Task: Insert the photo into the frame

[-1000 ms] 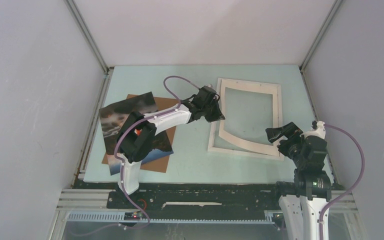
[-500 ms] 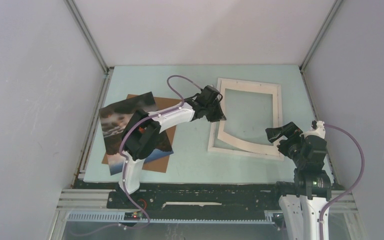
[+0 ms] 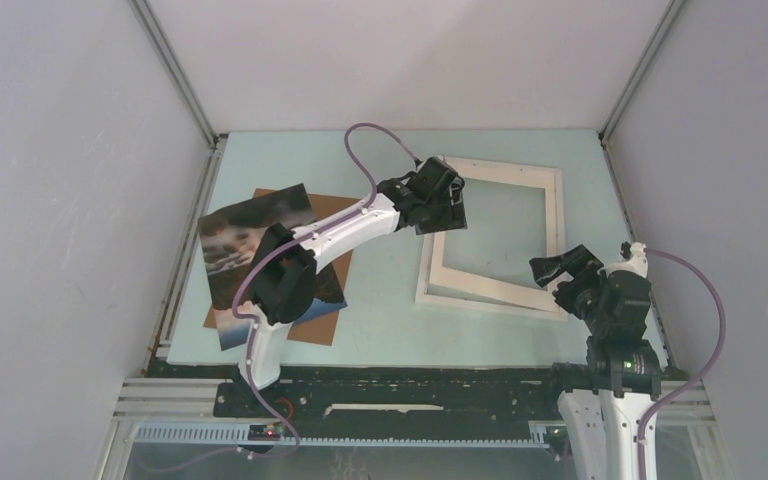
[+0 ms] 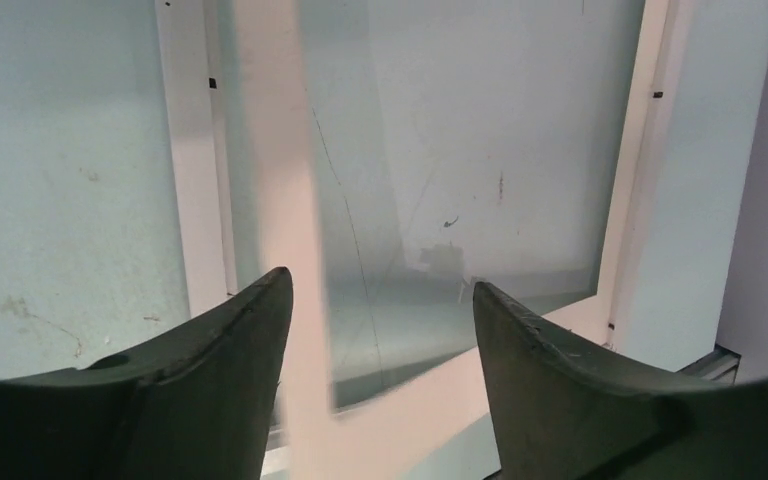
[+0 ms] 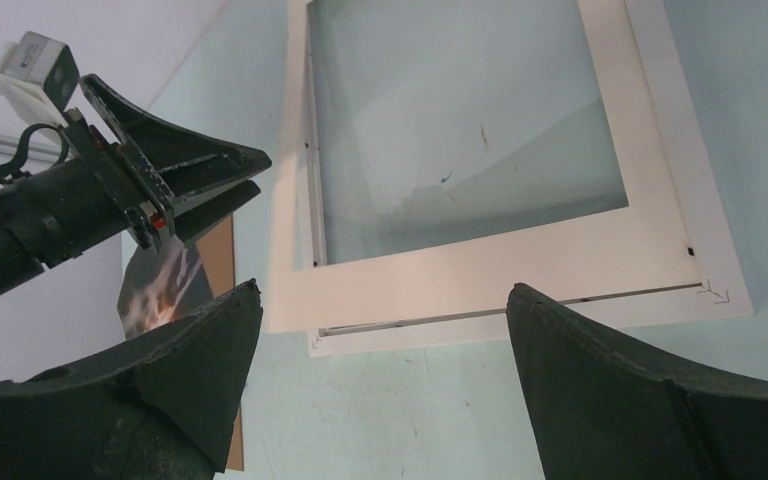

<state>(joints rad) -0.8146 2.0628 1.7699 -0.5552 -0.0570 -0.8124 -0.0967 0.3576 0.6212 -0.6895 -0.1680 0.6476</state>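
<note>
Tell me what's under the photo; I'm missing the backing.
A brown board lies under the photo, showing past its right and near edges. The rest beneath is covered.

Even, diffuse light from overhead fills the enclosure, its grey-white walls and pale green table evenly bright, with shadows soft and faint. The top view is small and somewhat soft, but the white frame stands out clearly against the table. At the left wrist, the clear pane carries milky reflections and shows scratches and smudges; a pale band crossing it is blurred. The fingers of the left gripper read as near-black, soft-edged shapes, and the lower corners fall dark and rounded. At the right wrist, the right gripper is likewise underexposed, and wide-angle skew tilts the frame's edges.
</note>
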